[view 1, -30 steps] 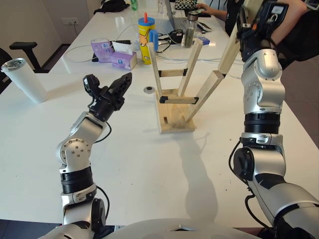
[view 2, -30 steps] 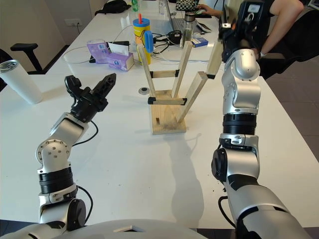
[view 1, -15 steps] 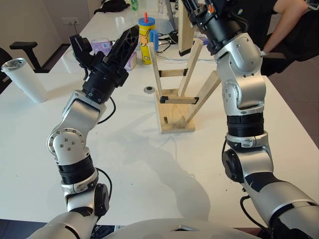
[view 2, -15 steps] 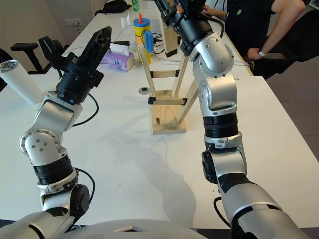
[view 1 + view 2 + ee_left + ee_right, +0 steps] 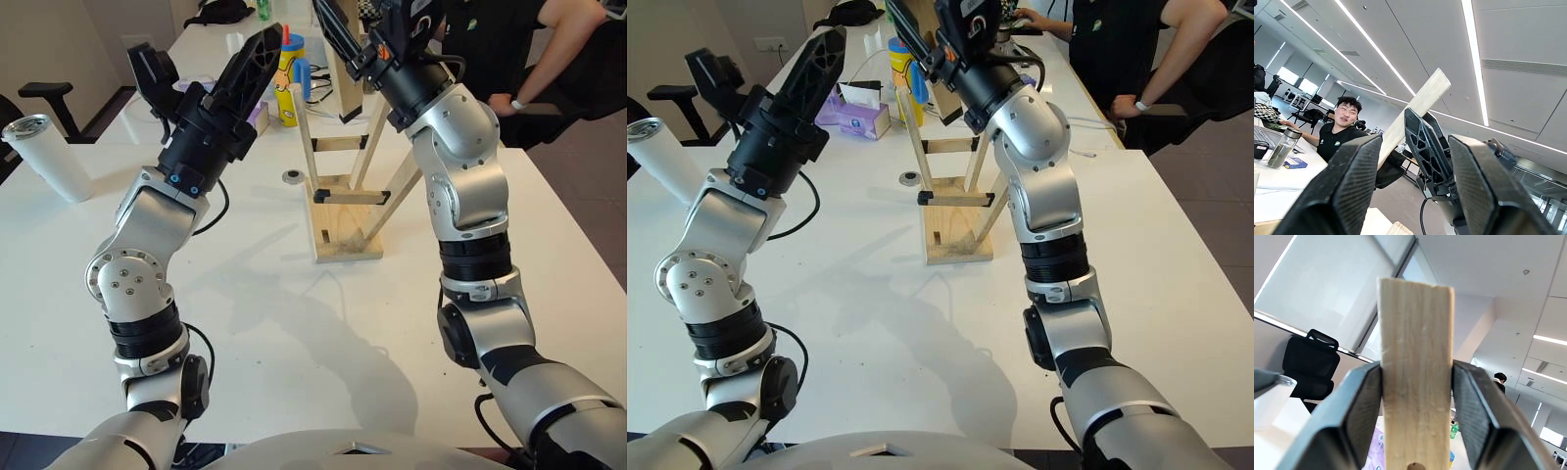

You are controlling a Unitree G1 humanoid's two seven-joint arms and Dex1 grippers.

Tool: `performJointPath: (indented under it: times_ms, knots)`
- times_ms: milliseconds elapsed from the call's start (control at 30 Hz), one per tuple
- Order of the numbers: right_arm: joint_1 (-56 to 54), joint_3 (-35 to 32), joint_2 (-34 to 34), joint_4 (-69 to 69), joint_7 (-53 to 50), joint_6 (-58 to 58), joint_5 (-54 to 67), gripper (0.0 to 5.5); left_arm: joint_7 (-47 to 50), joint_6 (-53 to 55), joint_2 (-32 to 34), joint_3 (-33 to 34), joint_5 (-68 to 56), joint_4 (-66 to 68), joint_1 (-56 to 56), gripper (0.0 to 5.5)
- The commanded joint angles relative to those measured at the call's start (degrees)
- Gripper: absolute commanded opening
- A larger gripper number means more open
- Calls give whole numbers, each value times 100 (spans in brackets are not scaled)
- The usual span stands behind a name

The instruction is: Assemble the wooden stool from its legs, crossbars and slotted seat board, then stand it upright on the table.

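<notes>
On the white table [image 5: 245, 304] a white tumbler [image 5: 44, 157] stands well off to the left. The left gripper [image 5: 260, 54] is raised high above the table and points upward. Its two fingers [image 5: 1356, 186] are spread apart with nothing between them, and they touch nothing. Behind it on the table are purple tissue packs [image 5: 857, 116] and a yellow cup [image 5: 291, 83] with a blue handle. A small dark round thing [image 5: 292, 177] lies just left of the stool. The partly built stool stands upside down near the middle of the table. Its slotted seat board [image 5: 345, 240] lies flat on the surface, and three legs [image 5: 306, 137] rise from it at a tilt, joined by crossbars [image 5: 338, 144]. Above the stool, close to the tops of those legs, the right gripper [image 5: 1416, 366] holds a loose wooden leg [image 5: 1416, 318]. Both of its fingers are pressed against the leg's flat sides, and the leg sticks out past them at either end. Whether its lower end touches the standing legs cannot be told
</notes>
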Motion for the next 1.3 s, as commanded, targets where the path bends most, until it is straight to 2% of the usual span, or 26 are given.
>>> performJointPath:
  times_ms: [33,467,533,1300]
  knots:
    - [116,111,19,-227,246,25,100,211,20,-58,96,-97,32,-38,-158,250]
    - [377,203,48,-470,448,178,152,211,-306,-118,510,-369,657,16,-316,250]
    - [401,214,48,-471,464,183,147,211,-347,-107,555,-421,772,9,-317,272]
    - [694,544,11,-815,986,447,210,211,-775,-258,720,-710,1757,34,-421,272]
